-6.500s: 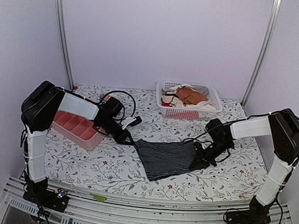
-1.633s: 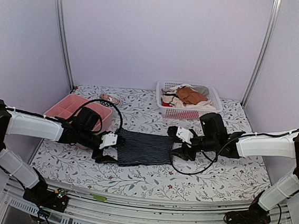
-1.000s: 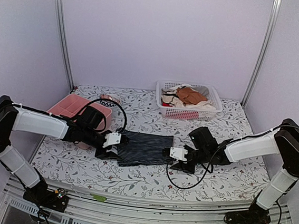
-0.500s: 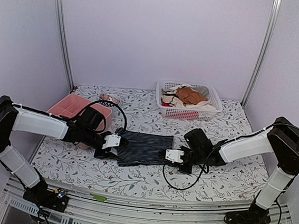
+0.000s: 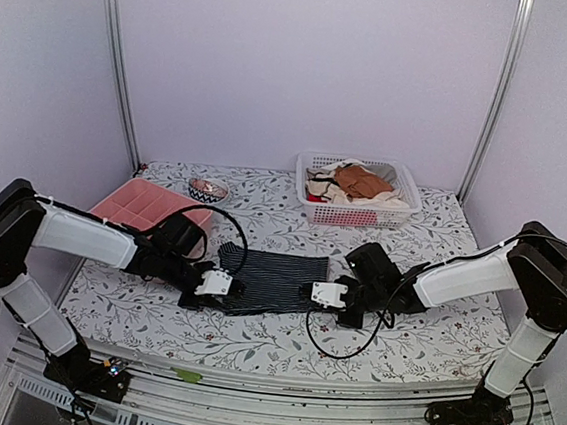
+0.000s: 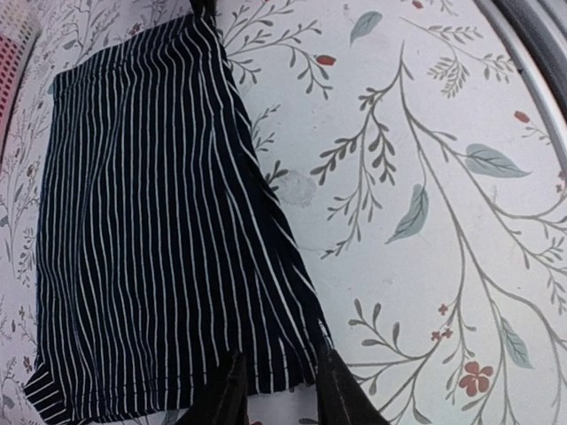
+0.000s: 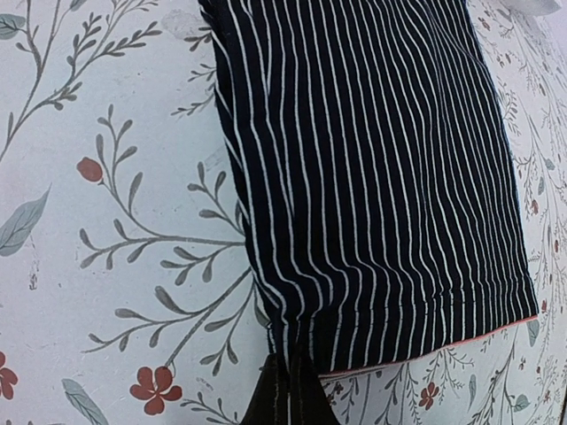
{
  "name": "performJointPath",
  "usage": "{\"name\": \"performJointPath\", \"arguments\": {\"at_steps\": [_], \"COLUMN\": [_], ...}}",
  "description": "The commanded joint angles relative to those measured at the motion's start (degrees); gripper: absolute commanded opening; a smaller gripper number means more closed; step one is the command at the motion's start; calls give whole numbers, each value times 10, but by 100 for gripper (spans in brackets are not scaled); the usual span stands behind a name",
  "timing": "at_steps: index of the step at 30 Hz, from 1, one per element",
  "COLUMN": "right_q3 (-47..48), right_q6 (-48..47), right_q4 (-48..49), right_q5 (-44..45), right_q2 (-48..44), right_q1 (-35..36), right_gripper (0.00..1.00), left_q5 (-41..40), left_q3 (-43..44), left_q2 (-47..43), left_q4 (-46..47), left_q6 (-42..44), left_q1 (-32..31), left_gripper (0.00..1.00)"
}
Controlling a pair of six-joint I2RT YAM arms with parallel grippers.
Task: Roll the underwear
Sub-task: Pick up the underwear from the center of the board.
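The underwear [image 5: 269, 276] is dark navy with thin white stripes and lies flat on the floral table top between the two arms. My left gripper [image 5: 216, 285] is at its near-left corner. In the left wrist view the underwear [image 6: 151, 248] lies flat and my left gripper [image 6: 282, 394] is open, its jaws standing either side of the hem corner. My right gripper [image 5: 320, 294] is at the near-right corner. In the right wrist view my right gripper [image 7: 288, 390] is shut on the hem of the underwear [image 7: 372, 177], where a thin red edge [image 7: 443, 349] runs.
A pink compartment tray [image 5: 122, 219] stands at the left, just behind my left arm. A small patterned bowl stands behind it. A white basket [image 5: 355, 217] holding orange-brown and cream garments stands at the back right.
Over the last second my left gripper has shifted slightly nearer and my right gripper slightly inward along the near edge of the underwear. The underwear now lies squarer and a little narrower.
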Motion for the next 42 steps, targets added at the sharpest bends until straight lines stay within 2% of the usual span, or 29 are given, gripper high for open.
{"name": "performJointPath", "arguments": {"at_steps": [1,10,15,23,28,33,37,42], "right_q3": [14,23,23,24,26,27,33,37], "right_q6": [10,14,16,20,23,29,54,85], "right_q4": [-37,-43,-46,-47,-51,-69,-106,-178], "right_q5": [27,35,40,38,40,37,2,-39], "right_q2": [3,9,8,7,4,-12,-36,-64], "right_q1": [1,0,0,0,0,0,5,48], "right_gripper": [0,0,0,0,0,0,0,0], "left_q5": [-22,-30,-31,-34,-55,-59,-26,-8], "left_q3": [19,28,27,32,39,38,42,54], "left_q2": [34,63,63,64,88,79,60,45], "left_q4": [-20,-29,-39,-42,-49,-67,-106,-155], "left_q6": [17,20,27,17,3,10,23,38], "left_q1": [-13,-22,-26,-42,-42,-41,-42,-42], "left_gripper": [26,33,29,30,23,0,0,0]}}
